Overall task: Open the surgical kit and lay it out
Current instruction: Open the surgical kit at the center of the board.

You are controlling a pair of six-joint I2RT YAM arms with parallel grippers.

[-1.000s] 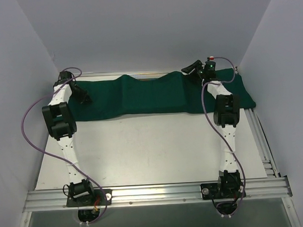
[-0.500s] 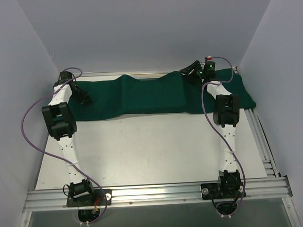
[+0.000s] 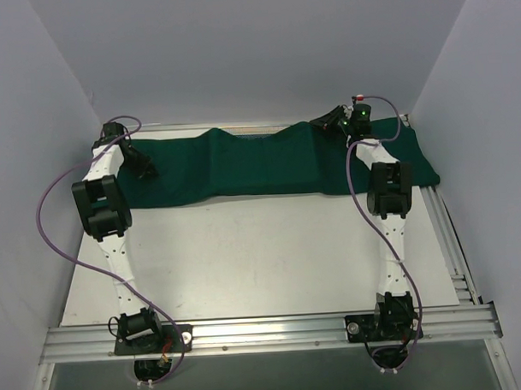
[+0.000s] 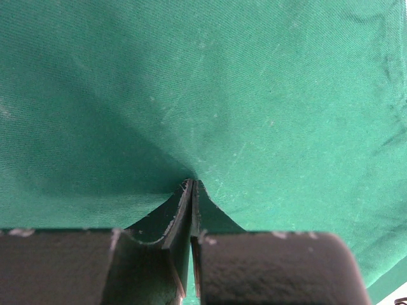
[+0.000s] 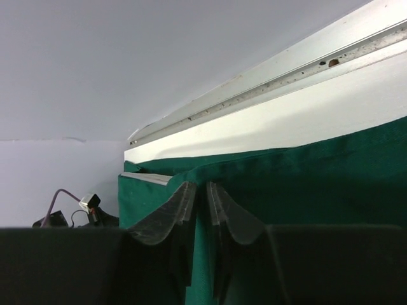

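Note:
The dark green cloth wrap (image 3: 268, 165) lies as a long band across the far part of the table, bulging over something hidden beneath. My left gripper (image 3: 141, 167) is at its left end; in the left wrist view the jaws (image 4: 192, 185) are shut and pinch a tented pucker of the cloth (image 4: 210, 82). My right gripper (image 3: 329, 119) is at the cloth's far edge on the right; its jaws (image 5: 206, 189) are shut on a fold of the cloth (image 5: 331, 178). A thin silver edge (image 5: 147, 178) peeks out under the fold. The instruments are hidden.
The aluminium rail (image 5: 299, 70) of the table's far edge and the grey back wall are just behind the right gripper. White side walls stand close at left and right. The bare white tabletop (image 3: 254, 255) stretches between the cloth and the arm bases.
My right gripper has shifted slightly left and toward the far wall with the cloth edge in it. The left arm has not moved.

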